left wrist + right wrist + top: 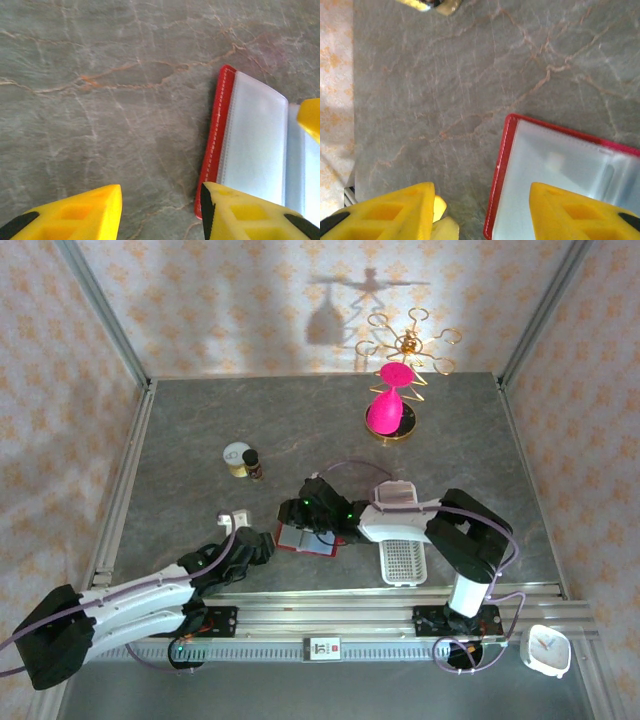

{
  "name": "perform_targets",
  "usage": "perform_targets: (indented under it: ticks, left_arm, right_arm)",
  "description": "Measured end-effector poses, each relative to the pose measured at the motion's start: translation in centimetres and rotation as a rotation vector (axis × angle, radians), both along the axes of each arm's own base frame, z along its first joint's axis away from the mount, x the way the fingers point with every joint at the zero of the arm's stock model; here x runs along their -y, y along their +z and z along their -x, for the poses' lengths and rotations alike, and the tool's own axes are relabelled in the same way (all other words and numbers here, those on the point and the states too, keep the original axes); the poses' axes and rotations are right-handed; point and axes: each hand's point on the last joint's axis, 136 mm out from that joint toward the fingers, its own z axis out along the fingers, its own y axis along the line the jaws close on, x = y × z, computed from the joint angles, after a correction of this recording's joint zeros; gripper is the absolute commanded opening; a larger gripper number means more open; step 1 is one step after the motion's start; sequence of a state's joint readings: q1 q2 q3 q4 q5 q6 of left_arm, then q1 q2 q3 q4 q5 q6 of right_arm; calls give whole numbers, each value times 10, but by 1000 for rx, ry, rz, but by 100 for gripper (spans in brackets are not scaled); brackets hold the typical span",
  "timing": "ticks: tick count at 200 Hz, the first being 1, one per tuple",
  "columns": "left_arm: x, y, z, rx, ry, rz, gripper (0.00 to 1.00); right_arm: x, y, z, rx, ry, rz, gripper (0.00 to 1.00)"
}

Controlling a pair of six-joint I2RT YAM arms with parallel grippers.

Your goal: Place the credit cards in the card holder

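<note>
The card holder (pixel 308 541) is a red wallet lying open on the grey table, its clear plastic sleeves facing up. In the left wrist view it (pixel 250 145) lies at the right, and my left gripper (pixel 162 210) stands open at its left edge with bare table between the fingers. The right fingertip (pixel 240 210) overlaps the wallet's red rim. My right gripper (pixel 482 210) is open over the wallet's (pixel 560 170) other side, one fingertip (pixel 580 210) above a sleeve. In the top view the two grippers (pixel 268 545) (pixel 300 517) meet at the wallet. The credit cards are hidden.
A long white slotted tray (pixel 403 562) lies right of the wallet, under the right arm. A pink figure on a gold stand (pixel 390 408) is at the back. A small jar (pixel 237 458) and a dark bottle (pixel 253 465) stand to the left. Patterned walls enclose the table.
</note>
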State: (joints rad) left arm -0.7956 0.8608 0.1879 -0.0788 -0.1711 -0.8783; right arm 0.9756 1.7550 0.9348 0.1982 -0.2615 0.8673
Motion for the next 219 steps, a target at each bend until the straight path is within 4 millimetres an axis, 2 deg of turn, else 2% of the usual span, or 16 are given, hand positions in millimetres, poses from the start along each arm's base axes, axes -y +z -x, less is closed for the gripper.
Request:
perform_targets:
  ticks: [22,41,61,76,101,118,175,219]
  left_arm:
    - [-4,3,-1,9,14,-1,48]
    - [-4,5,-1,15,15,1,49]
    - [-4,9,-2,21,17,6,51]
    - [-4,13,-4,31,22,16,52]
    - [-4,17,-5,43,28,30,53]
    - [-4,19,-6,49,29,36,53]
    - [-4,18,-5,43,30,43,54]
    - [-1,18,-4,32,19,57,54]
  right_arm:
    - [10,1,-16,23,-30,28,47]
    - [16,-2,-34,42,-46,75,38]
    - [18,-12,-52,57,-51,128,27]
    - [21,-24,-56,52,-42,176,21]
    - [26,-44,-52,24,-14,237,17]
    - [28,-50,-47,15,6,263,15]
    - [21,-51,-36,37,42,286,14]
    - [9,-50,-13,38,99,284,14]
